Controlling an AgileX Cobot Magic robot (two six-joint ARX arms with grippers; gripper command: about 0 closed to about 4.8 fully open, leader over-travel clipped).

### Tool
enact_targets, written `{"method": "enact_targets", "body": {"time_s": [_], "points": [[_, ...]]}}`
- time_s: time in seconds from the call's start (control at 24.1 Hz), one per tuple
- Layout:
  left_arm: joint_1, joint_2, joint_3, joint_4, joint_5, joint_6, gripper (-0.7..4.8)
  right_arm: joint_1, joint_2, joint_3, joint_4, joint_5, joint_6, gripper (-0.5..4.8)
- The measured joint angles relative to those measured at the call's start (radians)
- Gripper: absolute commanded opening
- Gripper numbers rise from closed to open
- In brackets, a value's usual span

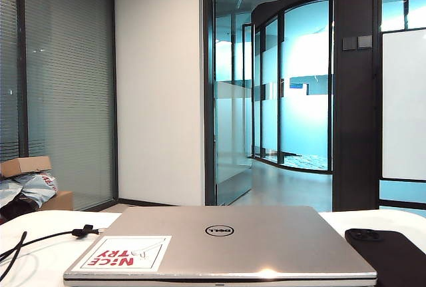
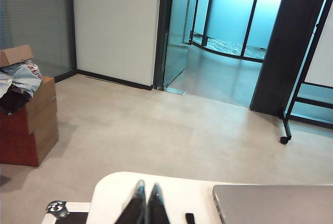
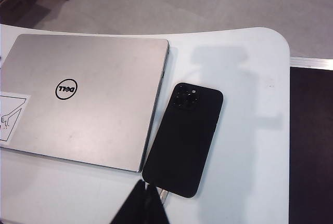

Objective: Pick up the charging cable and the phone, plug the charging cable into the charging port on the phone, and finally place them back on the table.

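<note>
Phone (image 3: 183,140) flat beside laptop (image 3: 83,96), near counter (image 3: 244,130) edge; cable (image 1: 40,239) far off. Both grippers, left (image 2: 145,206) and right (image 3: 141,208), jaws closed, empty. Could nudge phone off.

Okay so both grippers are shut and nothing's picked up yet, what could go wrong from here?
1. The phone lies right against the laptop edge, so the right gripper, shut high above it, may nudge the laptop or fail to get a finger in.
2. The charging cable trails off the table edge; a pull could drag it off.
3. The left gripper is shut with its camera showing only the cable's black end, so it must open and reach it first.
</note>
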Motion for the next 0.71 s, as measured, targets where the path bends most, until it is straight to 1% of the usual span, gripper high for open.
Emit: {"method": "enact_targets", "body": {"time_s": [0.12,0.21,0.5,0.58,0.71], "points": [[0.0,0.0,0.0,-0.026,0.0,0.061,-0.06,0.0,0.0,0.0,0.0,0.0,0.0,0.0],[0.0,0.001,0.0,-0.037,0.0,0.08,-0.06,0.0,0.0,0.0,0.0,0.0,0.0,0.0],[0.0,0.0,0.0,-0.037,0.0,0.084,-0.06,0.0,0.0,0.0,0.0,0.0,0.0,0.0],[-0.002,0.0,0.0,-0.037,0.0,0.101,-0.06,0.0,0.0,0.0,0.0,0.0,0.0,0.0],[-0.002,0.0,0.0,-0.037,0.0,0.102,-0.06,0.0,0.0,0.0,0.0,0.0,0.0,0.0]]}}
